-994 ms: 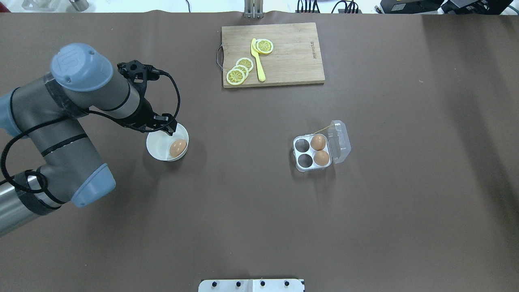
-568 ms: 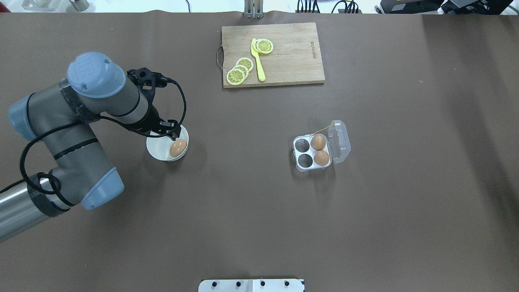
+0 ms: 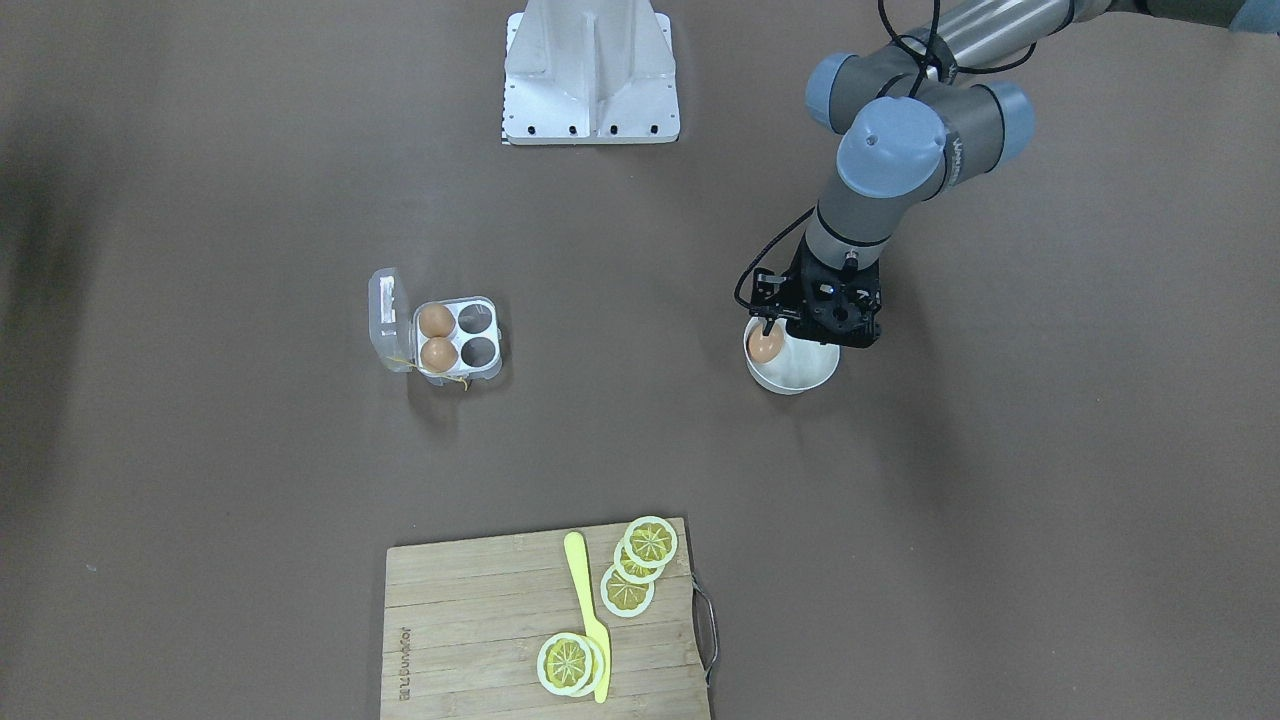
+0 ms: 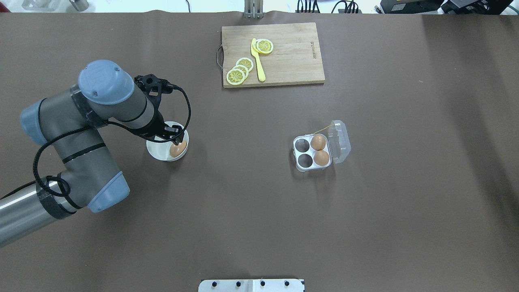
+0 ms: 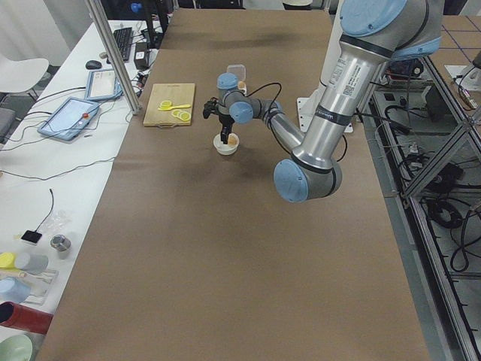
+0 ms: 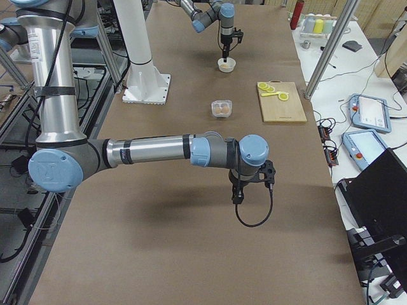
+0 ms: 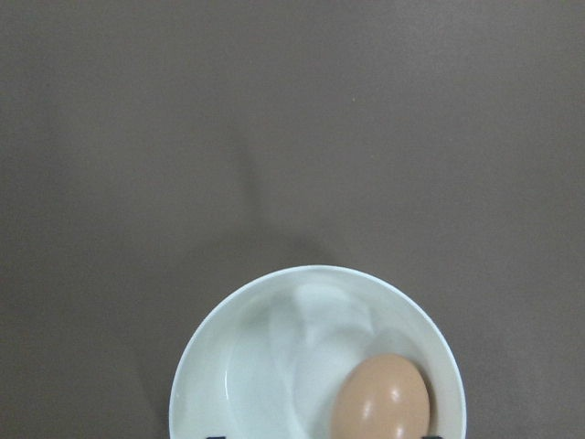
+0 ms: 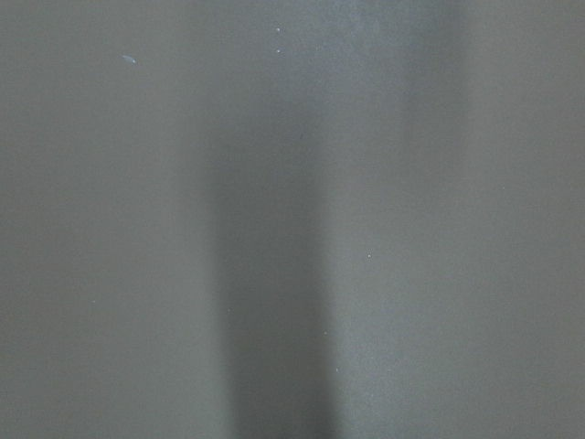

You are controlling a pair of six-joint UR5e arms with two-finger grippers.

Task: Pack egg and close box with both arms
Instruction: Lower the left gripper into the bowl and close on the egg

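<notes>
A tan-brown egg [image 4: 177, 149] lies in a round white bowl [image 4: 158, 149] at the table's left; the left wrist view shows the egg [image 7: 381, 398] low against the bowl's rim [image 7: 311, 273]. My left gripper [image 4: 176, 140] hangs open just above the egg, and its tips barely show at the wrist view's bottom edge, wide apart. The clear box [image 4: 302, 153] stands mid-table with its lid [image 4: 339, 142] open, two eggs in the cups by the hinge and two empty cups. My right gripper [image 6: 238, 198] shows only in the exterior right view, over bare table; I cannot tell its state.
A wooden cutting board [image 4: 292, 61] with lemon slices [image 4: 240, 71] and a yellow knife [image 4: 258, 61] lies at the far side. The white metal stand [image 3: 592, 75] is at the robot's edge. Brown table stretches between bowl and box.
My left arm has moved down over the bowl, bringing its gripper closer to the egg. Egg, bowl and box have not moved.
</notes>
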